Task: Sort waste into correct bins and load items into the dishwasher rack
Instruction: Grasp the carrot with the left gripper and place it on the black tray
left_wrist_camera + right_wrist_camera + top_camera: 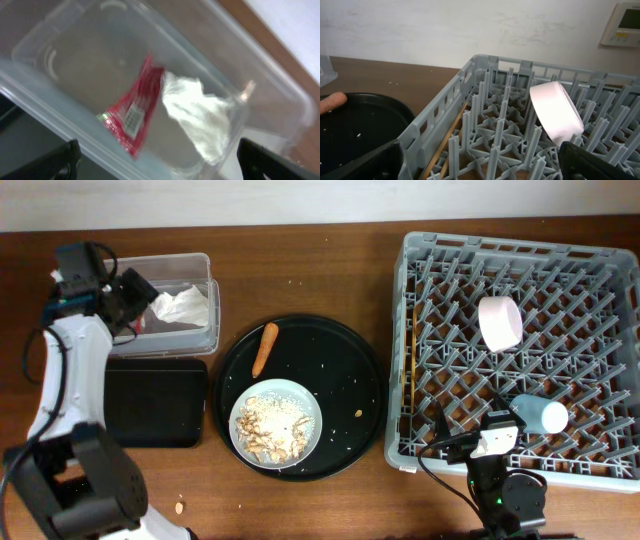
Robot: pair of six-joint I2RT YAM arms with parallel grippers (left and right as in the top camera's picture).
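Left wrist: red snack wrapper (pixel 134 111) just beside crumpled tissue (pixel 197 112) inside clear tub (pixel 35 40); left end effector (pixel 160 162) spread wide, empty | Right wrist: chopsticks (pixel 446 142) lying in dishwasher rack (pixel 440 107); right end effector (pixel 480 165) wide apart, empty | Overhead and right wrist: carrot piece (pixel 265 348) on round tray (pixel 360 370)

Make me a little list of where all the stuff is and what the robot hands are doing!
Clear tub: red wrapper and white tissue inside
Round black tray: carrot piece, plate with rice scraps
Dishwasher rack: pale pink cup, blue cup, chopsticks
Left gripper: open, over the tub
Right gripper: open, by the rack
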